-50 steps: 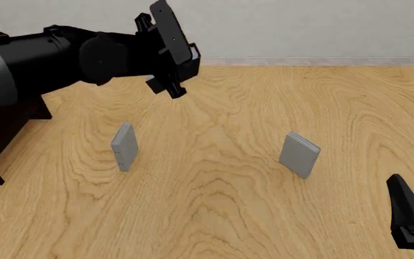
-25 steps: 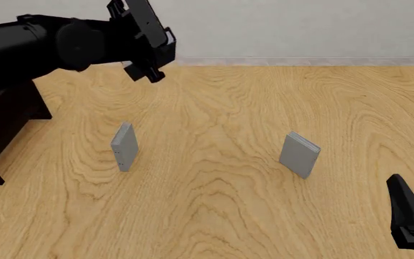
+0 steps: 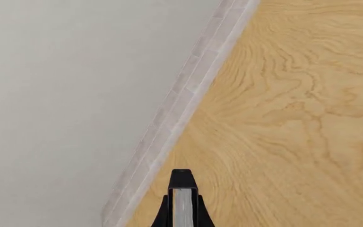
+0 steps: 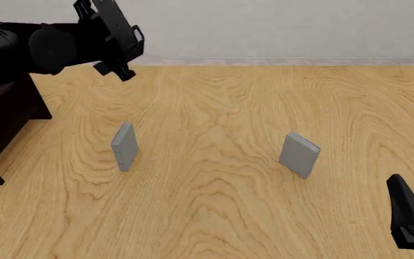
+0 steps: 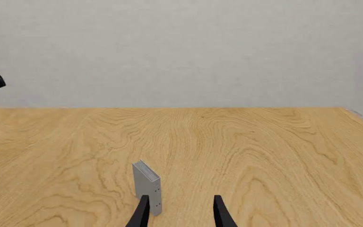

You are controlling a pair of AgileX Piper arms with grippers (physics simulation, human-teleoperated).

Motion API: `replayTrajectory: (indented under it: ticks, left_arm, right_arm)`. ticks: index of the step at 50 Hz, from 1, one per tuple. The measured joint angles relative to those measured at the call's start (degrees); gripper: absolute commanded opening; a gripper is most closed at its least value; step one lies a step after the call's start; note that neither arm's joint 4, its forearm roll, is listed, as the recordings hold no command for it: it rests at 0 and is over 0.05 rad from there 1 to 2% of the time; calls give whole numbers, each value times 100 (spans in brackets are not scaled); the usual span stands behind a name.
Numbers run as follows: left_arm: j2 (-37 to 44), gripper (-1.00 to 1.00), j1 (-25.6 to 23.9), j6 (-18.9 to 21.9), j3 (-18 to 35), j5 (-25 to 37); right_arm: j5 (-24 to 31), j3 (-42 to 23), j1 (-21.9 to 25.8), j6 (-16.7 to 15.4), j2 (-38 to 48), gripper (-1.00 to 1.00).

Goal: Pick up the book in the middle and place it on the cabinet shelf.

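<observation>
The left gripper (image 4: 121, 46) is clamped on a grey book (image 4: 112, 24), holding it in the air above the table's (image 4: 221, 162) far left corner, beside the dark cabinet shelf (image 4: 2, 124). The right gripper (image 5: 180, 210) hangs with its fingers spread apart near the table's near right corner. 2 grey books (image 4: 124, 146) (image 4: 298, 154) stand upright mid-table, well apart.

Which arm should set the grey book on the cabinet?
Left. The left gripper is shut on the book, raised beside the cabinet. The right gripper idles, jaws open, at the table's opposite near corner.
</observation>
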State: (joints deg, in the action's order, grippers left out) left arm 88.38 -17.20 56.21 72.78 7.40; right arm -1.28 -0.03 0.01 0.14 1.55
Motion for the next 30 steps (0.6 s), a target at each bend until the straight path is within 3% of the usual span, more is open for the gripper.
replayTrajectory:
  ticks: [11, 30]
  left_arm:
    - [-439, -100, 91, 326, -462, -270]
    - [-1055, -100, 412, 658, -721, -200]
  right_arm:
    - [0, 0, 0, 0, 0, 100]
    - [1, 0, 0, 0, -1, 100]
